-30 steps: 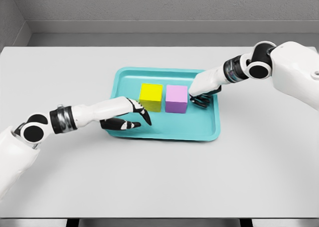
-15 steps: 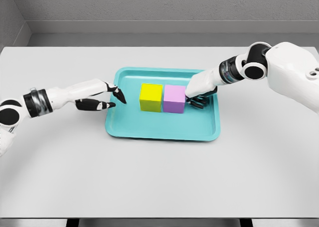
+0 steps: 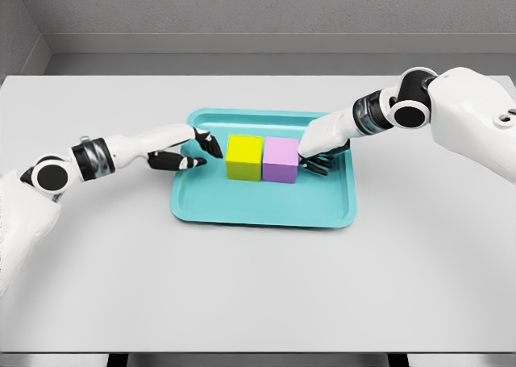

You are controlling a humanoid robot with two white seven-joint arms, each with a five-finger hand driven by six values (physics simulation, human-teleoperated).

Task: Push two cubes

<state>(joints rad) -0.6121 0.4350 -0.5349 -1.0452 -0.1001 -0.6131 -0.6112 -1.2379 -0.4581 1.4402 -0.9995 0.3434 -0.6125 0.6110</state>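
Observation:
A yellow cube (image 3: 244,156) and a pink cube (image 3: 283,159) stand side by side, touching, in the middle of a teal tray (image 3: 263,206). My left hand (image 3: 201,151) reaches over the tray's left rim, fingers extended and holding nothing, its tips a short gap left of the yellow cube. From the right, my right hand (image 3: 316,159) rests against the pink cube's right face, with its dark fingers curled under and nothing grasped.
The tray lies on a large white table (image 3: 258,286). A grey wall runs along the table's far edge.
My left hand pulled back left off the yellow cube's front, then returned to just left of that cube. The right hand edged left with the pink cube, closing the gap.

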